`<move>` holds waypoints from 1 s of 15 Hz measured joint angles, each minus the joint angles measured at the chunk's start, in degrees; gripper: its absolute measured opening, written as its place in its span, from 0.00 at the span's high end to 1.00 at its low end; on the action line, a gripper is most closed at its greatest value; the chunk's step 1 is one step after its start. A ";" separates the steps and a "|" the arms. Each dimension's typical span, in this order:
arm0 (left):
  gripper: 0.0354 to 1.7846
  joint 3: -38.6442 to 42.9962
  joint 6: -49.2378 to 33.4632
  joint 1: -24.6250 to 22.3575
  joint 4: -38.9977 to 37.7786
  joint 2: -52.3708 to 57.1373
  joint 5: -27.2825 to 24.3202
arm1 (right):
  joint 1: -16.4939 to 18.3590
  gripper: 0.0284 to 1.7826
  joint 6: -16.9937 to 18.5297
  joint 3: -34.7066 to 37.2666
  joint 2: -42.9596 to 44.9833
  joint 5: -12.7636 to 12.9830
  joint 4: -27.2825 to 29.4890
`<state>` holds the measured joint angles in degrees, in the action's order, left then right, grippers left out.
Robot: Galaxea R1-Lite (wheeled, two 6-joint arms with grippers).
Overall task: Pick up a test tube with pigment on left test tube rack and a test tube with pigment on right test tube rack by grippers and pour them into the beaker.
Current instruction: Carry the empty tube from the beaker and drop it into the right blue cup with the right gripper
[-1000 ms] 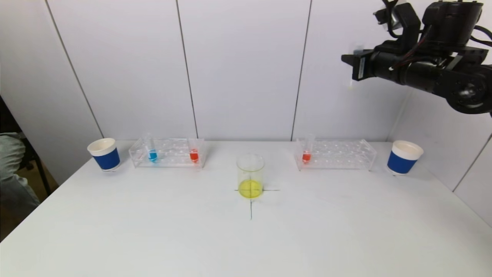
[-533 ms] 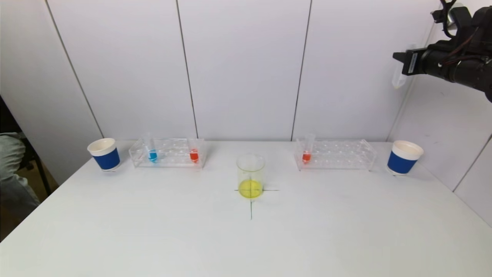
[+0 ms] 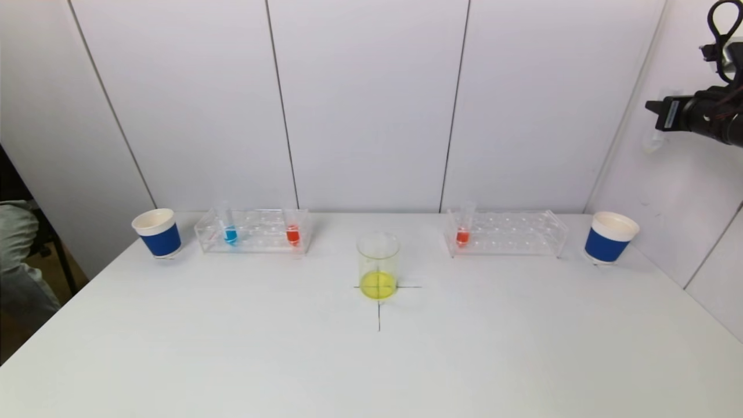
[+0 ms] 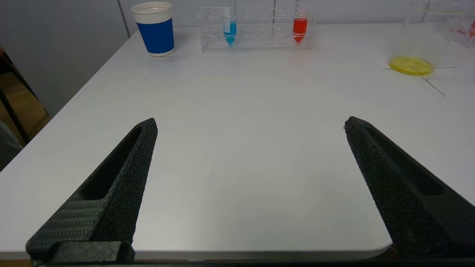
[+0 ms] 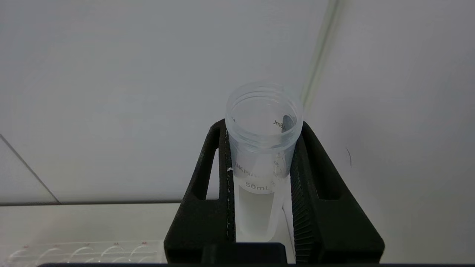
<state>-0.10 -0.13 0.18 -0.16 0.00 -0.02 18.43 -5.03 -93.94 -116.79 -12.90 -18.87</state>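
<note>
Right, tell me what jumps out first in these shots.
The beaker with yellow liquid stands mid-table on a drawn cross. Behind it, the left rack holds a blue tube and a red tube, and the right rack holds one red tube. High at the right, the right end effector is shut on an empty tube.

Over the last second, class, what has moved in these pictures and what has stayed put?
The right gripper, shut on an empty test tube, has swung high toward the robot's right, away from the beaker. The left gripper stays open near the table's front edge. Racks, coloured tubes and cups are unmoved.
</note>
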 joint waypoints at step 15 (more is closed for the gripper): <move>0.01 0.00 -0.02 0.00 0.02 0.00 0.00 | 0.89 0.74 1.32 12.21 -6.31 0.13 -12.61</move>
<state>-0.10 -0.16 0.18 -0.13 0.00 -0.02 19.32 -3.72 -81.73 -123.10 -12.76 -31.48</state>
